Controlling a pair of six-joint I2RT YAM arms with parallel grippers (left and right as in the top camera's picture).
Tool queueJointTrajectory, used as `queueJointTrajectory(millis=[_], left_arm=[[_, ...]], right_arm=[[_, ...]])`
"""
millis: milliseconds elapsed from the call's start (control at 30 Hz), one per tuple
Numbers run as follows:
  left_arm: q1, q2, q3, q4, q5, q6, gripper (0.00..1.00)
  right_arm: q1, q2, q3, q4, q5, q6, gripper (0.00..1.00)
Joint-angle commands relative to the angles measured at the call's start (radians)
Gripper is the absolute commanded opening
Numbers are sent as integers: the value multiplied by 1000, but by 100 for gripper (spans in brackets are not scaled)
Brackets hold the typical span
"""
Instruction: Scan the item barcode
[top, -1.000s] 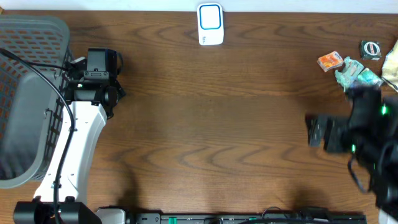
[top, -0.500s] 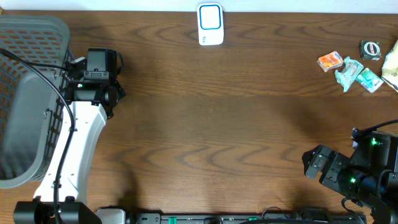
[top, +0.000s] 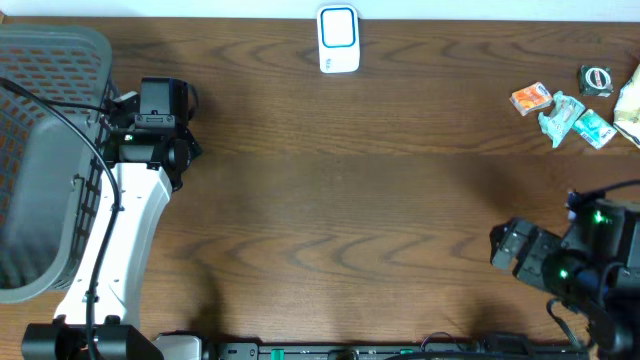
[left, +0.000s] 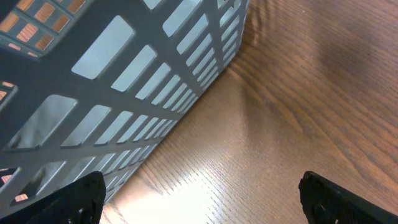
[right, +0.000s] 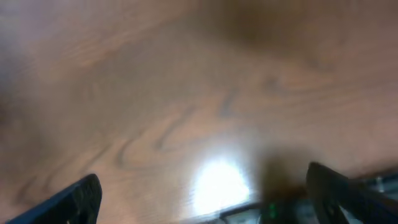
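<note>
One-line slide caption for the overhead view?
Left pincer open beside grey basket, right pincer open near table's front edge; white scanner and packets lie apart at the back.

You see a brown wood-grain desk (top: 350, 200), a grey slotted basket (top: 55, 60) at its left edge, a white-and-blue scanner (top: 338, 38), an orange packet (top: 531, 98), teal packets (top: 575, 120).

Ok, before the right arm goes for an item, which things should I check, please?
1. Right gripper open and empty: ok.
2. Left gripper open and empty, beside the basket: ok.
3. Orange packet and teal packets lie uncovered: ok.
4. Scanner has nothing in front of it: ok.
5. Barcode side of any packet: cannot tell, too small.
6. Right wrist view sharp: not ok, blurred.
</note>
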Motion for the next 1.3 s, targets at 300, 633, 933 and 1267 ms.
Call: queueJointTrajectory(millis=[300,633,933,1267], left_arm=[[4,4,-3,-3,-24,13,98],[4,4,-3,-3,-24,13,98],[4,4,-3,-3,-24,13,98],[4,4,-3,-3,-24,13,98]], right_arm=[[9,-310,-544,657,-5,-141,99],[9,-586,-885,1015,-8,-175,99],[23,-769,-1148,1316,-9,-201,99],[31,-838,-1282,1519,-9,-202,99]])
